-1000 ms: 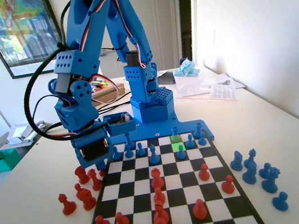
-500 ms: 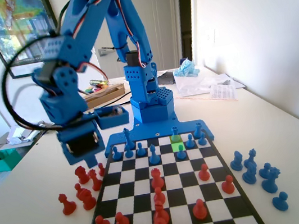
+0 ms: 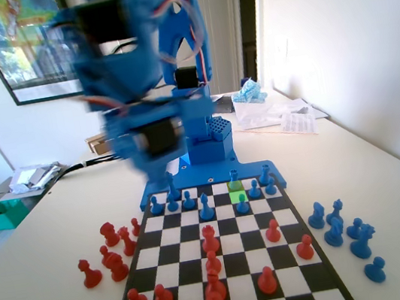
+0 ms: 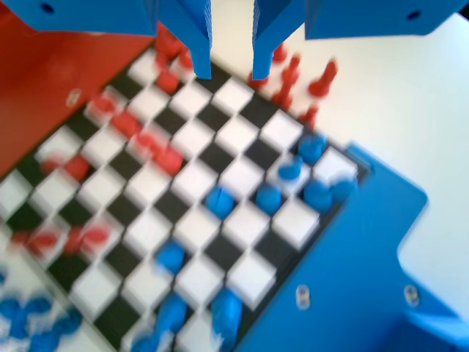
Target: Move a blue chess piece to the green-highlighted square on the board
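Observation:
The board (image 3: 239,244) lies in front of the blue arm's base, and its green-highlighted square (image 3: 237,187) is in the second row from the far edge, right of centre. One blue chess piece (image 3: 234,177) stands just behind that square and another (image 3: 243,204) just in front of it. More blue pieces line the far rows. My gripper (image 3: 151,174) is a blur in the air above the board's far left corner. In the wrist view the gripper (image 4: 231,70) is open and holds nothing. The board (image 4: 192,182) lies well below it, with blue pieces (image 4: 220,202) near the base.
Several captured blue pieces (image 3: 342,230) stand off the board on the right. Red pieces (image 3: 111,249) stand off its left side, and more red pieces (image 3: 209,238) stand on the board. A teal box (image 3: 3,214) sits far left. Papers (image 3: 286,117) lie at the back right.
The arm has lifted from low beside the board's far left corner and swung up and to the right, and is now blurred by motion. No piece has moved.

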Motion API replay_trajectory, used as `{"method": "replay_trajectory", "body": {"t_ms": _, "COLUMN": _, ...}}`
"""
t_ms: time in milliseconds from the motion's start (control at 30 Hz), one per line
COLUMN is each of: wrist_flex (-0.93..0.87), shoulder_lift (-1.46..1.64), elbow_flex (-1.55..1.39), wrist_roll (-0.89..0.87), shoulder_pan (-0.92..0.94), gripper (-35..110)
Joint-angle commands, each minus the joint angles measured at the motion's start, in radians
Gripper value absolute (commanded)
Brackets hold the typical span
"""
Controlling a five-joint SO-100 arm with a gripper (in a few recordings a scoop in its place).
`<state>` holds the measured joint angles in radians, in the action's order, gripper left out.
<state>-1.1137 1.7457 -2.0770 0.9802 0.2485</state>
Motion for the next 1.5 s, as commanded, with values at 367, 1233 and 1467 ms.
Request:
{"method": "replay_trajectory", "body": {"t_ms": 367, "wrist_flex": 0.104, "shoulder_lift": 0.256, "elbow_flex": -0.348, "wrist_roll": -0.172, "shoulder_pan": -0.433, "gripper": 11}}
{"method": "replay_trajectory", "body": {"t_ms": 1233, "wrist_flex": 0.322, "shoulder_lift": 0.264, "elbow_flex": -0.607, "wrist_roll": -0.133, "shoulder_pan": -0.439, "gripper": 14}}
{"method": "replay_trajectory", "body": {"t_ms": 1467, "wrist_flex": 0.360, "shoulder_lift": 0.262, "elbow_flex": -0.612, "wrist_roll": -0.150, "shoulder_pan": -0.456, "gripper": 14}}
